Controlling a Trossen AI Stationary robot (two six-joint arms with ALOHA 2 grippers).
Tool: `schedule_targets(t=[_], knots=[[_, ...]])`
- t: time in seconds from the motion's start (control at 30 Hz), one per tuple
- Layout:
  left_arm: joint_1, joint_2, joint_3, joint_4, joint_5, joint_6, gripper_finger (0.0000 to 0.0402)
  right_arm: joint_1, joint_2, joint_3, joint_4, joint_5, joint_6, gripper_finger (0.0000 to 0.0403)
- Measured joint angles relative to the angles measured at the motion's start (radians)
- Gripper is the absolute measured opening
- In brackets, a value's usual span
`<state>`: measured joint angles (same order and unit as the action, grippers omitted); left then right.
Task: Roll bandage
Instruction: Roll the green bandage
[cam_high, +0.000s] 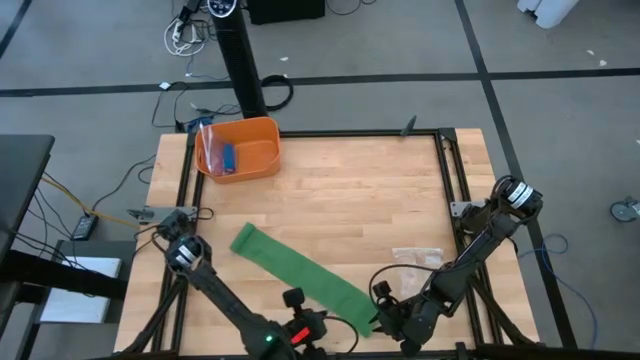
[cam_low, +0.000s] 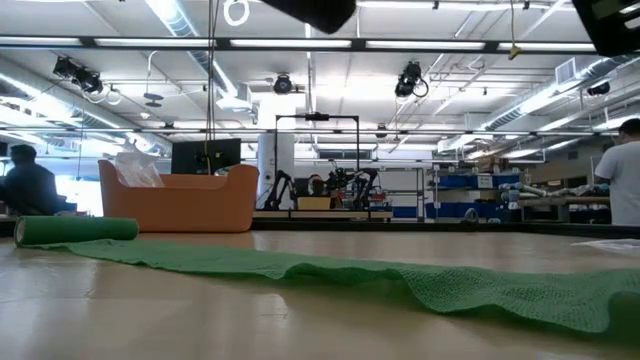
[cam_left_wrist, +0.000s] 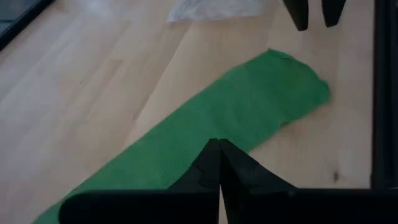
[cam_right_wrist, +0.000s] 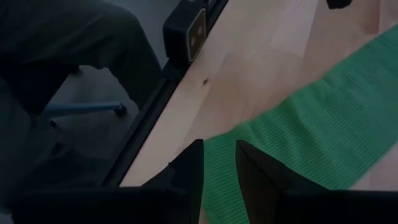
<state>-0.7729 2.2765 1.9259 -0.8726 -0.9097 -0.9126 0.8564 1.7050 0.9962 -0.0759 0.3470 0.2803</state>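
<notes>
A green bandage lies nearly flat across the table's near half, far end slightly rolled; the left gripper, clenched, and right gripper, slightly parted, hover over its near end, rolling apparently just beginning, a grasp needed next.

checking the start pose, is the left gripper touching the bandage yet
No. In the left wrist view the left gripper, fingers shut, shows against the bandage, but it still hovers above the cloth.
</notes>
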Motion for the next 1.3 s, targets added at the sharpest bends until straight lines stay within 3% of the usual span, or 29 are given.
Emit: schedule_targets(t=[0.23, 0.4, 0.53, 0.77, 0.9, 1.3], knots=[[-0.019, 0.0, 0.0, 0.024, 0.008, -0.023, 0.0003, -0.009, 0.0, 0.0, 0.0, -0.001, -0.018, 0.0093], [-0.02, 0.0, 0.0, 0.16, 0.1, 0.118, 0.0002, -0.015, 0.0, 0.0, 0.001, -0.007, -0.023, 0.0093], [-0.004, 0.002, 0.0, 0.264, 0.228, 0.281, 0.0002, -0.016, 0.0, -0.001, 0.0, -0.008, -0.03, 0.0093], [0.087, 0.004, 0.0, 0.399, 0.563, 0.586, 0.0001, -0.015, 0.0, -0.001, 0.0, -0.011, -0.03, 0.0093], [0.133, 0.005, -0.001, 0.394, 0.695, 0.708, 0.0001, -0.009, 0.0, -0.001, -0.012, -0.01, -0.021, 0.0093], [0.158, -0.002, -0.001, 0.244, 0.812, 0.896, 0.0002, -0.006, 0.001, -0.002, -0.085, -0.01, 0.03, 0.0093]])
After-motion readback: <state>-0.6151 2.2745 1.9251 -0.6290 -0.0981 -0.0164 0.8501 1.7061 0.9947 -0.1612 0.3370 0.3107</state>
